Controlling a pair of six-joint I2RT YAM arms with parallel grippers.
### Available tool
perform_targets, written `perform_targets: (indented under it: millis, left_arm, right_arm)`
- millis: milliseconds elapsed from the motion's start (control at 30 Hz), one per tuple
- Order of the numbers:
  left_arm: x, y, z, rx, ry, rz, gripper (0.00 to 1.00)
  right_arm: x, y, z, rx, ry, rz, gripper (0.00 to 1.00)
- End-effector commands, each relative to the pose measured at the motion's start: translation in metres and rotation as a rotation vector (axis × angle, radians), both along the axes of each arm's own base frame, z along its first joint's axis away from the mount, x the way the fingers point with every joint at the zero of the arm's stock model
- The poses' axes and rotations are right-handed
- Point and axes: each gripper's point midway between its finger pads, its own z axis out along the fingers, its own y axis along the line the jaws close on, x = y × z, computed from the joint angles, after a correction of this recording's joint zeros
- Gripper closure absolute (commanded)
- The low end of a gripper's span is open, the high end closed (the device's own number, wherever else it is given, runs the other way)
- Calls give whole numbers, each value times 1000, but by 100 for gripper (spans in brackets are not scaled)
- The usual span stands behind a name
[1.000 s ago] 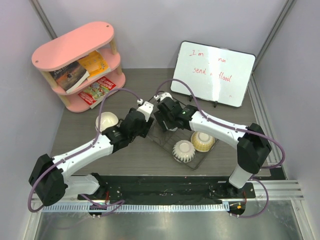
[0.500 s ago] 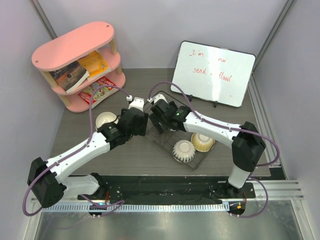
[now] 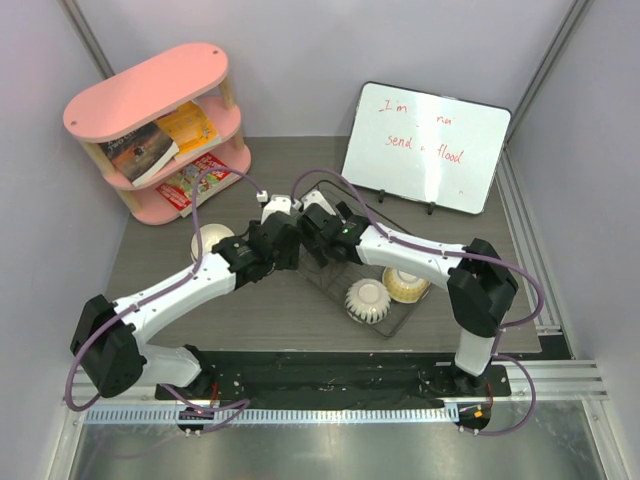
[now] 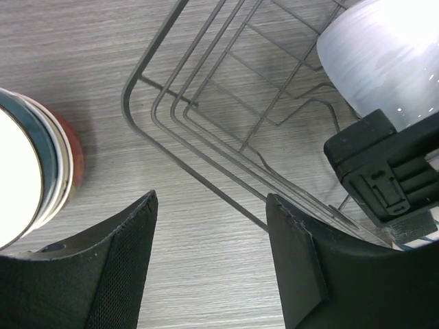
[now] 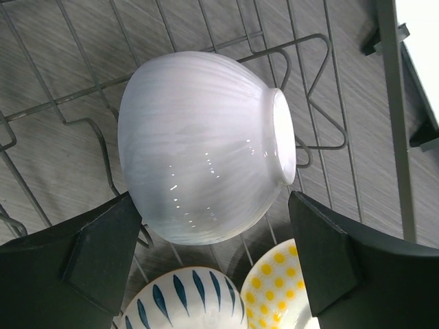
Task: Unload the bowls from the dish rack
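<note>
The left tool [image 4: 209,205], jaws apart, crowds the rack [image 3: 335,285] corner; the right tool [image 5: 214,202], also apart, straddles a glossy white ribbed bowl [image 5: 206,137].

White ribbed bowl [image 5: 206,144] hidden from overhead, stacked bowls [image 4: 48,171] cut off at frame edge

The ribbed bowl [image 5: 206,147] is plain glossy white. Next to it, the leaf-patterned bowl [image 5: 180,301] is white with dark blue strokes, and the dotted bowl [image 5: 278,291] is pale with yellow spots. The dish rack [image 4: 199,171] is dark grey wire. The stacked bowls [image 4: 58,171] show cream, blue banding and red. The tabletop [image 3: 300,310] is grey wood-grain, the shelf [image 3: 150,90] pink, and the whiteboard [image 3: 425,145] white with red writing.
</note>
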Motion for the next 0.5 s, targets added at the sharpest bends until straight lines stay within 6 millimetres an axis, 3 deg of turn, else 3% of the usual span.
perform_targets:
  millis: [0,233,467]
  left_arm:
    - [4,-1,5,-30,5,66,36]
    - [2,7,-5,1,26,106,37]
    - [5,1,-16,-30,51,159,37]
  right_arm:
    - [24,-5,31,-20,-132,-51,10]
    - [25,2,21,-18,-108,-33,7]
    - [23,6,13,29,-58,-13,5]
